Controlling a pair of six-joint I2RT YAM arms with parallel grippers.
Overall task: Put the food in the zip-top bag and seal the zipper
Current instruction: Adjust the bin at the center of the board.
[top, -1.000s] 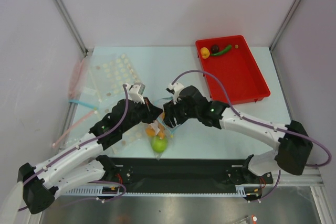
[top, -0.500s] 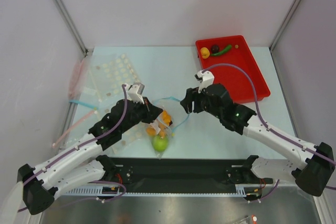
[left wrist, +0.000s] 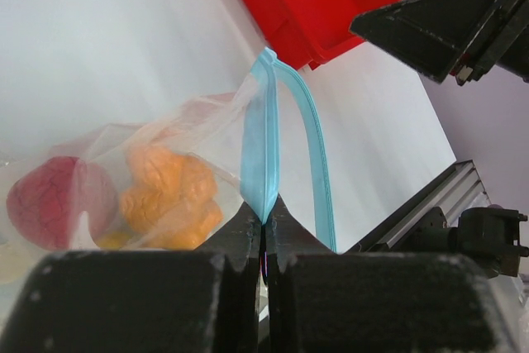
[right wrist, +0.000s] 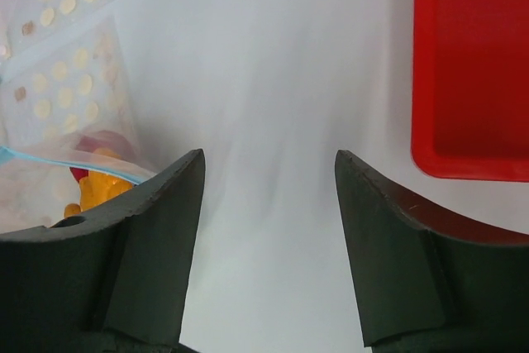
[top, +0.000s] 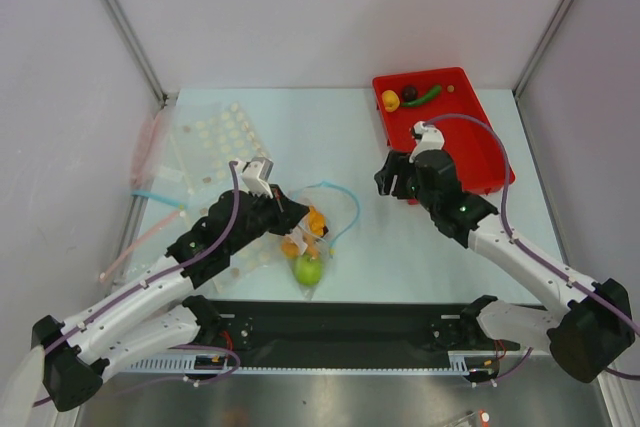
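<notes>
While the clear bag (left wrist: 207,121) lies near the table's (top: 420,247) front edge with a green apple (top: 307,269) and an orange bunch (top: 312,224) inside, the left gripper (left wrist: 264,212) still pinches its blue zipper (left wrist: 259,150) with its jaws pressed together. The right gripper (top: 395,179), at the bag's mouth a second ago, has drawn back beside the red tray (top: 495,162), jaws spread and holding nothing. A yellow piece (top: 388,100), a dark ball (top: 409,93) and a green chili (top: 428,96) sit in the tray's far corner, and spotted clear bags (top: 215,137) lie to the left.

The left arm (top: 150,287) and right arm (top: 520,257) share white link shells and bulky black joint housings, and a thin purple cable (top: 232,215) runs along each. A white block (top: 258,172) caps each wrist. The left tool (left wrist: 264,208) and right tool (right wrist: 269,156) have matte black fingers.
</notes>
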